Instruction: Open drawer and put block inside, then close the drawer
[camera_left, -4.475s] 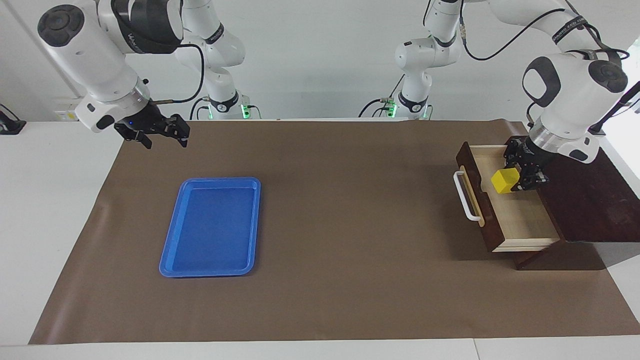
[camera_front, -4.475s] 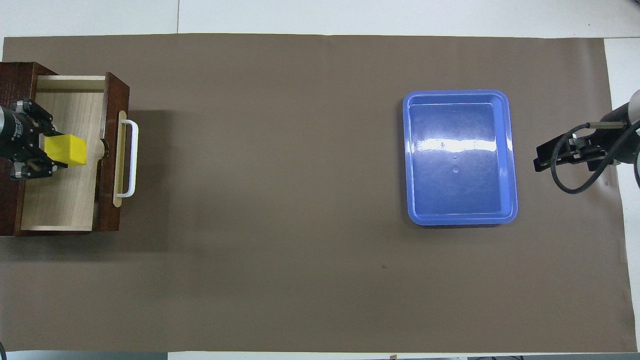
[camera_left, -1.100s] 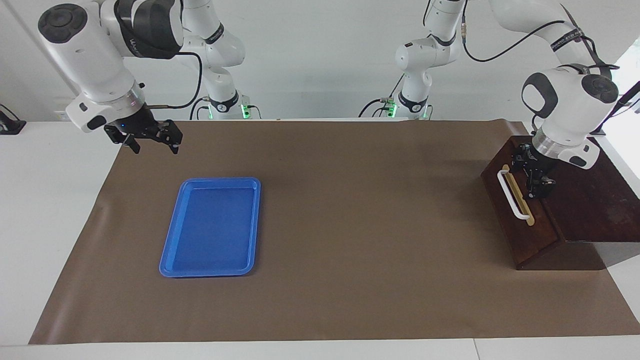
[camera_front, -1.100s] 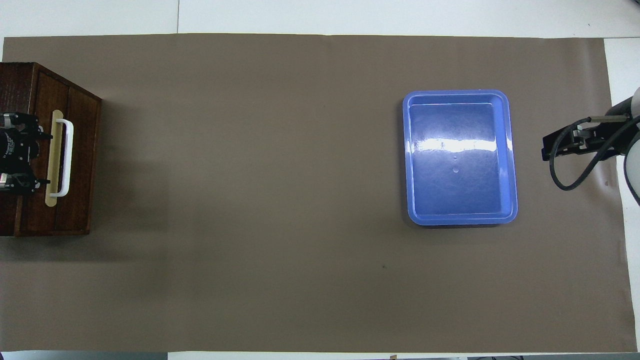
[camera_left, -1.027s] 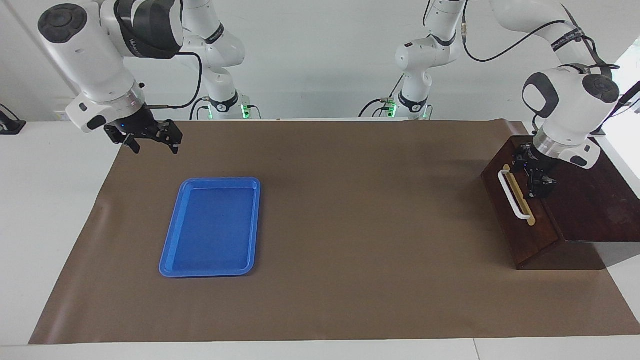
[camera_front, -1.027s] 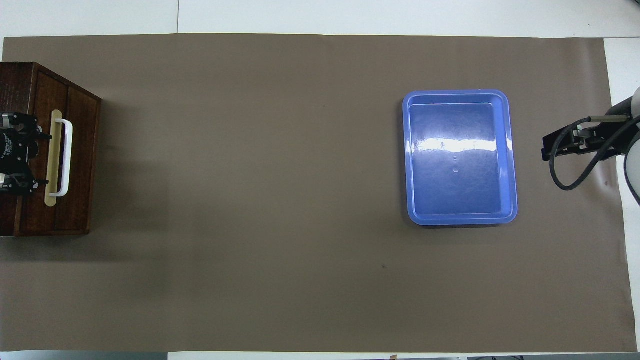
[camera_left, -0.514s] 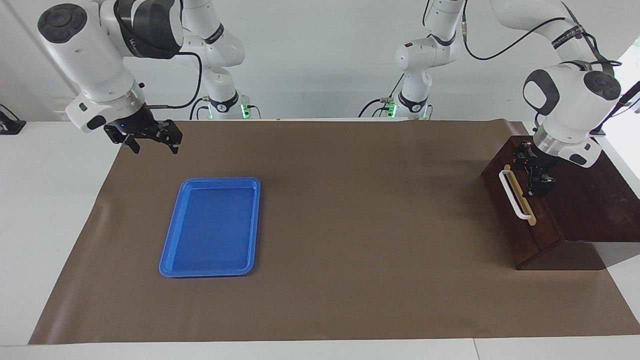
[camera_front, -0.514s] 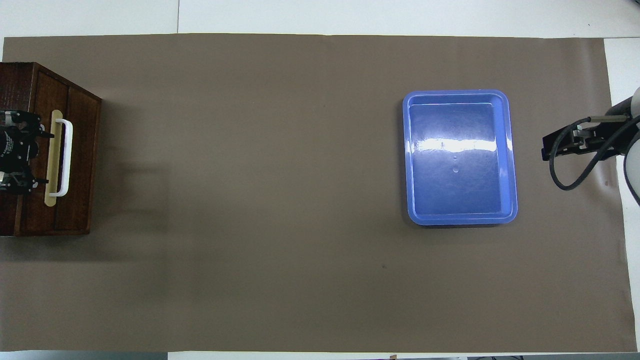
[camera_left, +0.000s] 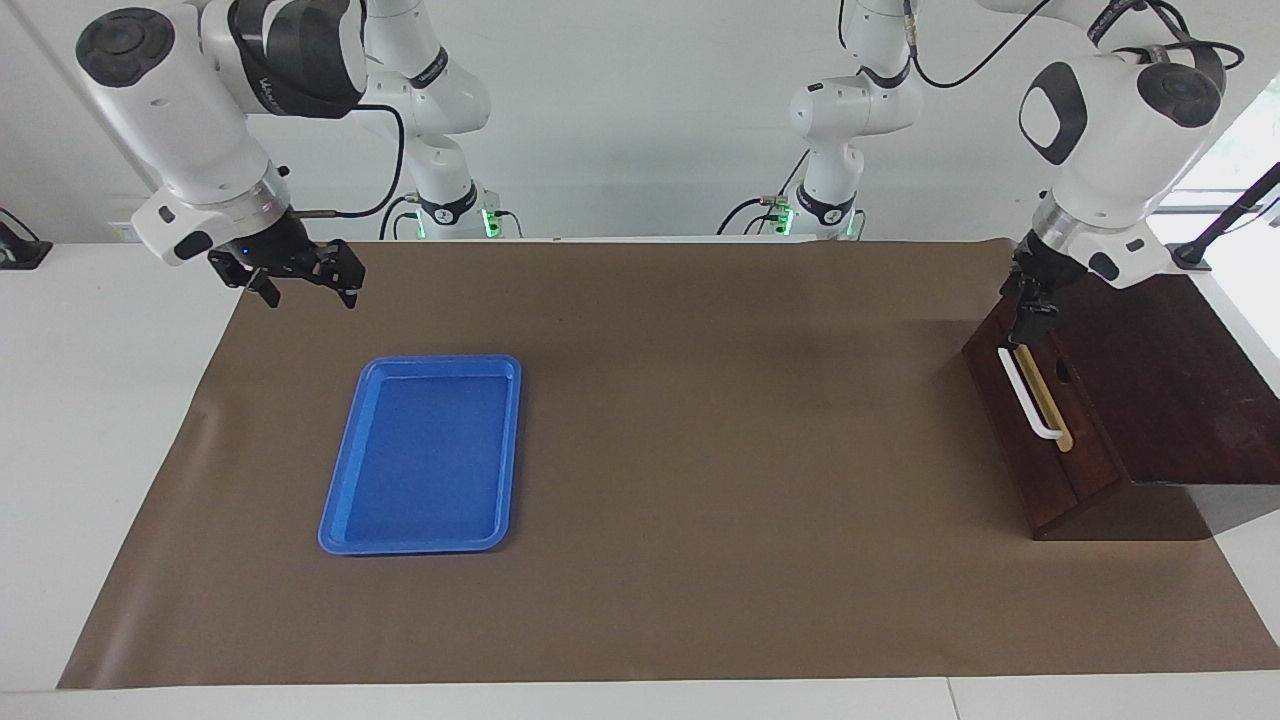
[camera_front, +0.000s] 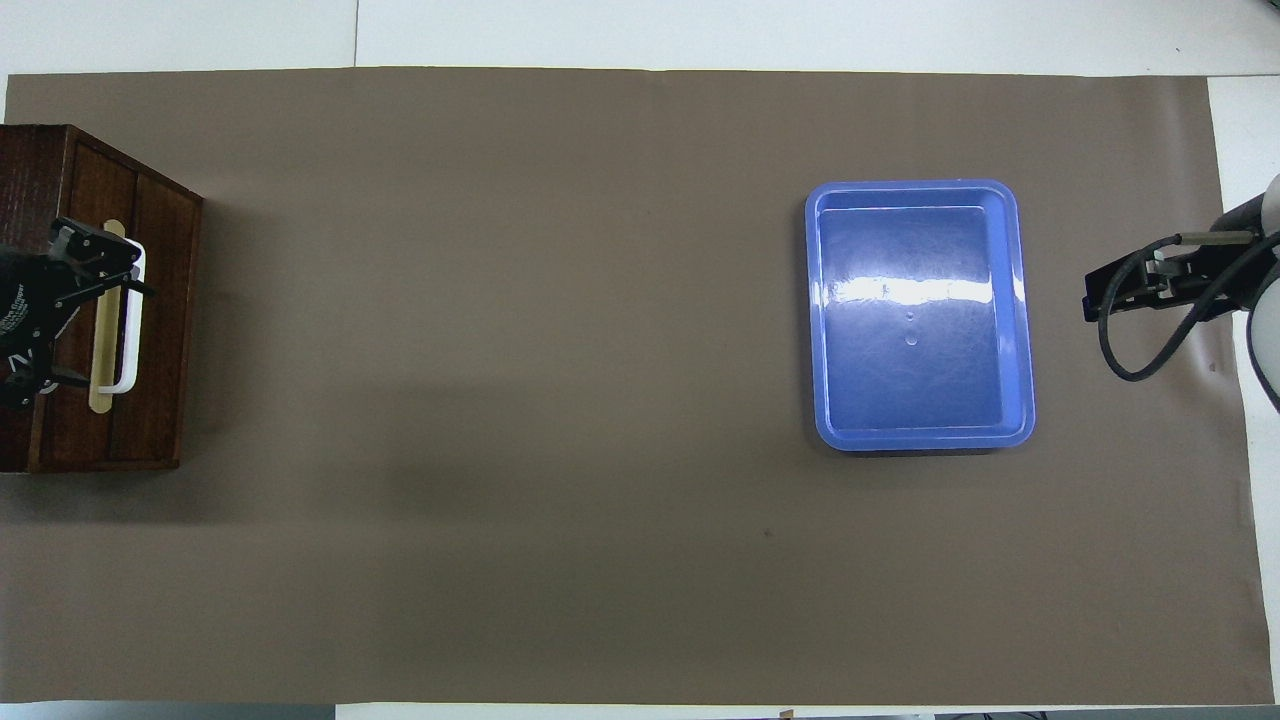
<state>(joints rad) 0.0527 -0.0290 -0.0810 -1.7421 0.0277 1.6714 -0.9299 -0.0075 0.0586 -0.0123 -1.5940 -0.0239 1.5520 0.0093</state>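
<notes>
Dark-brown and lying flush in the cabinet (camera_left: 1170, 390), shut: the drawer (camera_left: 1045, 455), at the left arm's end of the desk (camera_left: 100, 400), white handle (camera_left: 1022, 393) facing the open brown mat (camera_left: 700, 500).

Hanging the left claw (camera_left: 1030, 318) over the handle's middle, raised off it; from overhead, showing its two fingers spread wide.

Leaving a broad bare stretch of mat between the drawer front and the blue tray (camera_left: 340, 490). Keeping the tray toward the right arm's end, well inside the mat's edges, with free room all round it.

Waiting with the right claw (camera_left: 305, 285) over the mat's edge at that end, fingers splayed wide and gripping nothing.

Finding white lettering on the right arm's dark band and on the left claw's body, too small for reading.
</notes>
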